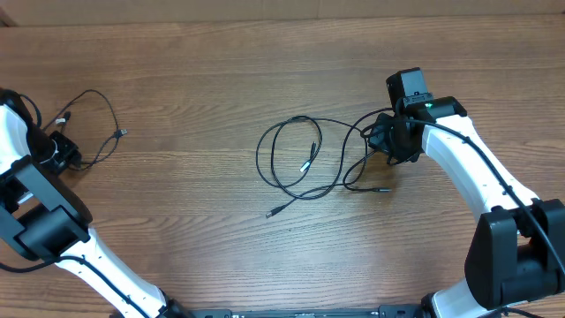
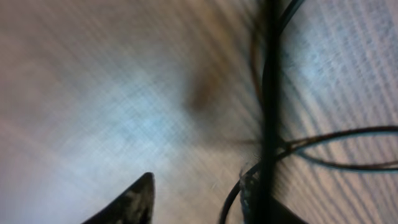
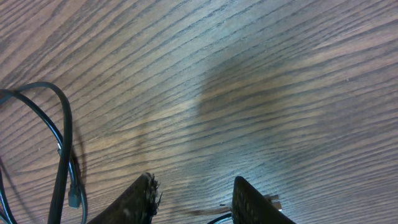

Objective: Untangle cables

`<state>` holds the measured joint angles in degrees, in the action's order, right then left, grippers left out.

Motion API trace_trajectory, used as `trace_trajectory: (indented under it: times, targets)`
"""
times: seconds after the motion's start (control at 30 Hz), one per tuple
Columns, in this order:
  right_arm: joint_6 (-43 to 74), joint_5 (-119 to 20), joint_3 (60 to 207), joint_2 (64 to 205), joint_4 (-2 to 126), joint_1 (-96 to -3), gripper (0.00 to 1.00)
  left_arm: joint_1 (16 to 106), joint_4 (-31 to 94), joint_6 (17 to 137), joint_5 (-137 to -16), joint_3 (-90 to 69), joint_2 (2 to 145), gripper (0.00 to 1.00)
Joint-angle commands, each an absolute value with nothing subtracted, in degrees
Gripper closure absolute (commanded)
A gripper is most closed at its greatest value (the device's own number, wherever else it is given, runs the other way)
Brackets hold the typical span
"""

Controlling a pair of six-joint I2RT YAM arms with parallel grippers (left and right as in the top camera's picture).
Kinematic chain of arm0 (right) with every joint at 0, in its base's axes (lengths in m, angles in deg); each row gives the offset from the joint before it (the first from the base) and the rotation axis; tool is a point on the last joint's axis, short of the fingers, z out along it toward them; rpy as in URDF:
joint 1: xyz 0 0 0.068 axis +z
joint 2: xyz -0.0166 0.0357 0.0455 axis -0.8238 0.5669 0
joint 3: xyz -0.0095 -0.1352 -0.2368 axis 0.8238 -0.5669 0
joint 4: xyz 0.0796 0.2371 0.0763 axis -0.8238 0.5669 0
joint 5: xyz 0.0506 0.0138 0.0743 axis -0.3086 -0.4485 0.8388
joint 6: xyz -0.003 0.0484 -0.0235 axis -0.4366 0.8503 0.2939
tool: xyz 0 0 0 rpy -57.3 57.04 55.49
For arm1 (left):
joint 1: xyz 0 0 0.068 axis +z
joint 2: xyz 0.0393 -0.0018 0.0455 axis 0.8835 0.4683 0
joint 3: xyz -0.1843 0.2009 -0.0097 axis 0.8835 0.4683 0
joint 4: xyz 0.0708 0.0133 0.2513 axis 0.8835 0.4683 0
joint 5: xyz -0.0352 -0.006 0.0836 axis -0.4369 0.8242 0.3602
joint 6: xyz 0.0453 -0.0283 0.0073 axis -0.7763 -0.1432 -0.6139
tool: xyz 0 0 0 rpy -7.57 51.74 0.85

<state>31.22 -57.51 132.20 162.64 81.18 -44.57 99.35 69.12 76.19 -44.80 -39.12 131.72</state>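
Several thin black cables [image 1: 309, 159] lie looped over one another at the table's middle, with plug ends at the front left [image 1: 272, 212] and right [image 1: 384, 188]. My right gripper [image 1: 395, 146] stands at the right edge of this tangle. In the right wrist view it [image 3: 194, 183] is open over bare wood, a silver plug [image 3: 273, 200] lies just outside its right finger, and cable loops [image 3: 62, 143] lie to the left. A separate cable [image 1: 121, 133] lies at the far left beside my left gripper [image 1: 64, 157]. The blurred left wrist view shows that gripper [image 2: 199, 193] open, a cable [image 2: 270, 93] running along its right finger.
The wooden table [image 1: 194, 71] stretches across the whole view. Both white arms reach in from the front edge, the left [image 1: 97, 256] and the right [image 1: 477, 177].
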Motion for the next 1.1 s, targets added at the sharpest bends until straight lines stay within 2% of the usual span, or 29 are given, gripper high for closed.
trace_trajectory:
  times: [0.0,0.13,0.27,0.53,0.63,0.7,0.8,0.83,0.97,1.07]
  targets:
    - [30.9,-57.2,132.6,161.9,81.0,-44.6,0.61,99.9,71.9,82.9,-41.5,-45.1,131.6,0.45]
    - [30.9,-57.2,132.6,161.9,80.9,-44.6,0.6,99.8,75.0,81.4,-46.8,-52.5,131.6,0.39]
    - [30.9,-57.2,132.6,161.9,80.9,-44.6,0.6,99.6,77.0,79.2,-53.8,-58.7,131.6,0.38]
    - [29.5,-54.9,132.6,161.9,79.8,-44.5,0.62,93.2,76.9,69.6,-76.7,-64.7,131.5,0.37]
    - [19.1,-43.0,132.6,161.9,77.4,-44.6,0.6,88.3,77.0,65.6,-77.5,-64.7,131.5,0.35]
    - [10.0,-31.4,132.6,161.9,76.4,-44.5,0.52,84.6,77.1,63.1,-77.4,-64.7,131.5,0.31]
    - [4.1,-23.1,132.6,161.9,76.4,-44.5,0.44,78.7,76.9,59.8,-77.2,-64.7,131.5,0.25]
    - [4.2,-24.1,132.6,161.9,76.4,-44.6,0.4,75.9,76.7,59.4,-76.3,-64.7,131.5,0.22]
    - [6.9,-34.5,132.6,161.9,76.9,-44.6,0.39,68.1,76.3,59.4,-70.8,-64.7,131.6,0.18]
    - [13.5,-44.2,132.6,161.9,78.0,-44.7,0.37,62.2,76.1,59.4,-68.3,-64.7,131.8,0.13]
